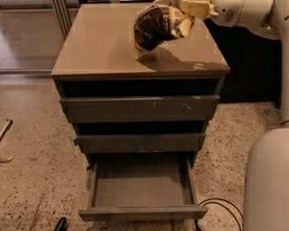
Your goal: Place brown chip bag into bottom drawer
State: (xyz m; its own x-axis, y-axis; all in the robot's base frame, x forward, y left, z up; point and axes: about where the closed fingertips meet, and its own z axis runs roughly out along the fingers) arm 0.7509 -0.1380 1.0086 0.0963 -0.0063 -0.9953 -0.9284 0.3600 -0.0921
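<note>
The hand (184, 6) hangs over the back right part of the counter (96, 42), reaching in from the right on its white arm (243, 7), and it is clamped on the upper end of the brown chip bag (156, 25). The bag dangles crumpled below and to the left of the hand, its lowest corner just at the counter surface; I cannot tell whether it touches. Its shadow falls on the counter just to the right. Down below, the bottom drawer (142, 189) is pulled well out, its tray open to the front. The two drawers above it (139, 109) sit further in and do not overhang the open tray. The robot's white body (272, 182) stands just beside the drawer's right side, and a dark cable (221, 205) loops on the speckled floor (33, 177) between them.
</note>
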